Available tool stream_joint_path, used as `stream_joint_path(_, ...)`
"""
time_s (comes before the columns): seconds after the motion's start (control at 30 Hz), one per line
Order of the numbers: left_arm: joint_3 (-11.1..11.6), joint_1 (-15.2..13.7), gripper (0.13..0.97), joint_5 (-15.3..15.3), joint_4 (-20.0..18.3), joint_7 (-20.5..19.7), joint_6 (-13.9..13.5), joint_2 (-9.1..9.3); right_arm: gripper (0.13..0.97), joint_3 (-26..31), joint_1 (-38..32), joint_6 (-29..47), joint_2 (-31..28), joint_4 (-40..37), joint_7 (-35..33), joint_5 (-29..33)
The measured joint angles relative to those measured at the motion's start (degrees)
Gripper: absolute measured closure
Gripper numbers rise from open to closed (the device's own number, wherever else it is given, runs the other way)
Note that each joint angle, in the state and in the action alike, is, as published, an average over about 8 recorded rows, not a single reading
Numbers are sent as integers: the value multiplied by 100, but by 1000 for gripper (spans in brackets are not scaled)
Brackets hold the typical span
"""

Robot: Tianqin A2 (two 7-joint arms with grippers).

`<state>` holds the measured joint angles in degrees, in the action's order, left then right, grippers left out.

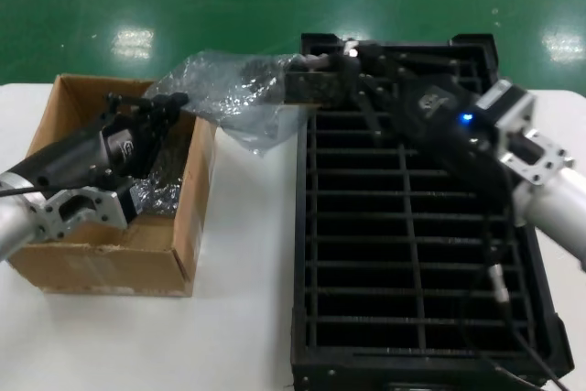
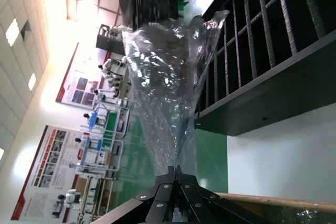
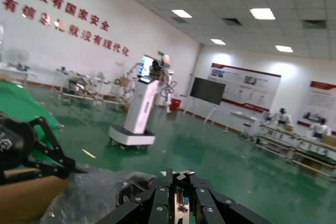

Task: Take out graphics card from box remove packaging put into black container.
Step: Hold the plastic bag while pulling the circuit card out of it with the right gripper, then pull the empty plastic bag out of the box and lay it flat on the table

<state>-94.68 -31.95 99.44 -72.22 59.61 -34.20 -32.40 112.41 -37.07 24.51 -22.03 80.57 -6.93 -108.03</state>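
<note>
Over the gap between the brown box (image 1: pixel 110 258) and the black container (image 1: pixel 412 254), the translucent packaging (image 1: pixel 229 89) is stretched between both arms. My left gripper (image 1: pixel 176 100) is shut on the bag's left end; in the left wrist view the bag (image 2: pixel 163 93) fans out from its closed tips (image 2: pixel 176 170). My right gripper (image 1: pixel 341 59), above the container's far left corner, is shut on the graphics card (image 1: pixel 307 89), whose dark board still lies partly inside the bag's mouth. The silver bracket (image 3: pixel 182 203) with a blue port shows between the right fingers (image 3: pixel 181 174).
Shiny dark wrapped bundles (image 1: pixel 156 194) lie inside the box under my left arm. The container's ribbed slots (image 2: pixel 262 40) run along the right half of the white table (image 1: pixel 243 299). Green floor lies beyond the table's far edge.
</note>
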Motion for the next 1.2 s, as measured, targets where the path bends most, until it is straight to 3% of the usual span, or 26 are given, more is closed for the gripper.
stream_joint_path(0.3, 19, -156, 958, 62, 235, -241, 80, 92, 915, -464, 755, -636, -868, 1165, 850, 487)
stream_joint_path(0.37, -35, -179, 958, 199, 222, -495, 168, 78, 915, -575, 940, -813, -1048, 1393, 1021, 593)
stream_joint_path(0.47, -310, -179, 958, 689, 6, -1152, 507, -59, 915, -712, 1176, -1056, -1273, 1667, 1245, 748)
stream_joint_path(0.57, -773, -158, 958, 1419, -408, -1962, 1085, -312, 915, -809, 1335, -1221, -1404, 1833, 1391, 864)
stream_joint_path(0.7, -1479, -204, 958, 2547, -1029, -3090, 2123, -689, 915, -908, 1459, -1329, -1451, 1924, 1473, 957)
stream_joint_path(0.83, -2299, -433, 958, 3689, -1423, -4213, 3241, -1066, 915, -962, 1508, -1362, -1409, 1935, 1490, 1017)
stream_joint_path(0.93, -3003, -708, 958, 4460, -1483, -4938, 3931, -1314, 915, -980, 1529, -1376, -1375, 1940, 1505, 1061)
stream_joint_path(1.07, -3956, -1149, 958, 5204, -1402, -5729, 4545, -1556, 915, -1003, 1557, -1390, -1335, 1952, 1528, 1105)
stream_joint_path(1.2, -4766, -1577, 958, 5599, -1344, -6401, 4920, -1708, 915, -1055, 1589, -1370, -1247, 1934, 1481, 1098)
